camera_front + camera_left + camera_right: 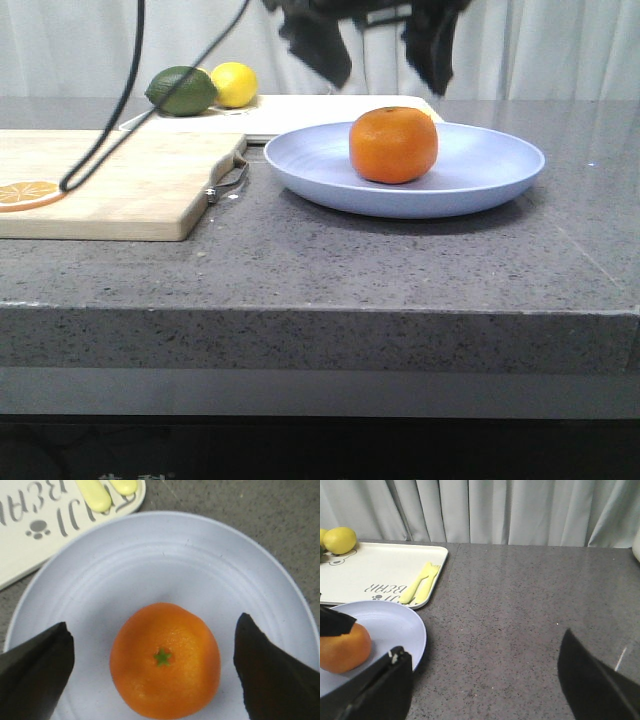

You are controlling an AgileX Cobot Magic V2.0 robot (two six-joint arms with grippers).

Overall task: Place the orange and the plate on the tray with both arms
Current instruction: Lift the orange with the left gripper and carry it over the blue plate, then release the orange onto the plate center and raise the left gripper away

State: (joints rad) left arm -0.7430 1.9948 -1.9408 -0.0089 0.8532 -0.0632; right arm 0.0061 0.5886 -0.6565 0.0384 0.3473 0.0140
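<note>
On the plate [480, 175], near its middle, sits the orange [393, 145], my left gripper [155, 672] above it with jaws wide apart either side. If I close off-centre, I judge it rolls away. My right gripper [482, 680], also apart, hangs beside the plate; the tray [370, 575] waits behind.
</note>
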